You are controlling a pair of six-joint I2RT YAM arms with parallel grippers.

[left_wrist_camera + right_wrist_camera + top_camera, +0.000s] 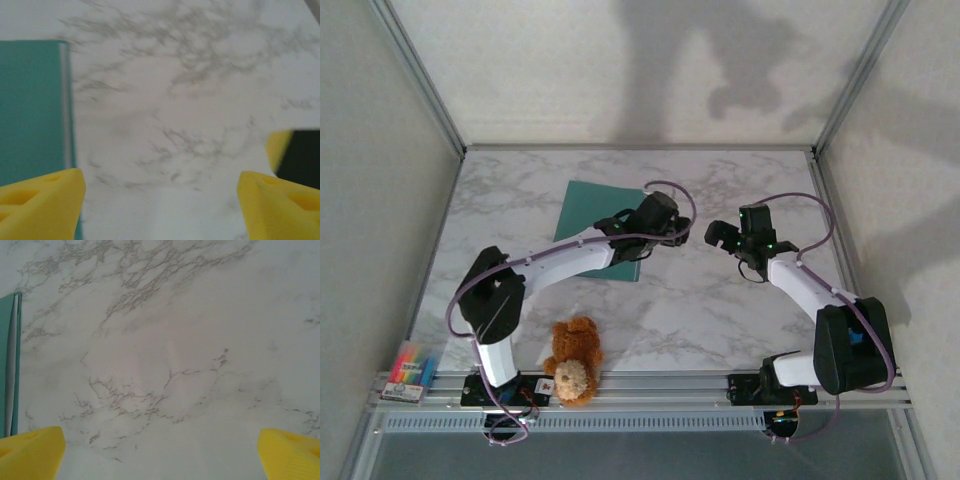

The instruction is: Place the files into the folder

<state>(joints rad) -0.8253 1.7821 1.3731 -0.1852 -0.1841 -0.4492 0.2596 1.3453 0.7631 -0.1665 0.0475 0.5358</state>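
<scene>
Folder lies shut on tabletop, left of centre. Pale strip along its edge is likely the files tucked inside. Left gripper is released and empty, just off the folder's right edge. Right gripper is spread wide, empty, over bare marble. Lift left straight up with fingers clear of the cover, so it doesn't flip open.
</scene>
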